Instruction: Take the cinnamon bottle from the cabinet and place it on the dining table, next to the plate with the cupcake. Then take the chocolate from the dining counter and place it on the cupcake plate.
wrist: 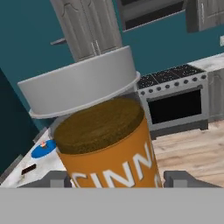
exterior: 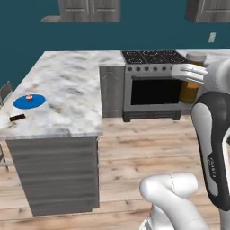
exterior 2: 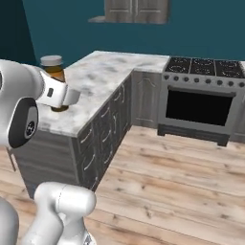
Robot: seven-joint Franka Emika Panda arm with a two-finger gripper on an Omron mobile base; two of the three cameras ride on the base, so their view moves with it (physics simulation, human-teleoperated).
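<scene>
My gripper (wrist: pixel 118 180) is shut on the cinnamon bottle (wrist: pixel 114 162), an amber bottle with a grey cap and an orange-brown label, which looms close in the hand view. I hold it upright in the air, to the right of the marble dining table (exterior: pixel 67 76) and in front of the stove. The same bottle (exterior: pixel 192 87) shows by the white hand in the left base view, and the bottle (exterior 2: pixel 55 72) again in the right base view. Near the table's left end lies the blue plate (exterior: pixel 29 102) with the cupcake (exterior: pixel 29 97). The chocolate (exterior: pixel 17 117) lies just in front of the plate.
A steel stove with a black oven door (exterior: pixel 152 87) stands against the back wall, beside a grey base cabinet (exterior: pixel 111 90). Grey wall cabinets (exterior: pixel 90 10) hang on the teal wall. Open wooden floor (exterior: pixel 148 143) lies between me and the table.
</scene>
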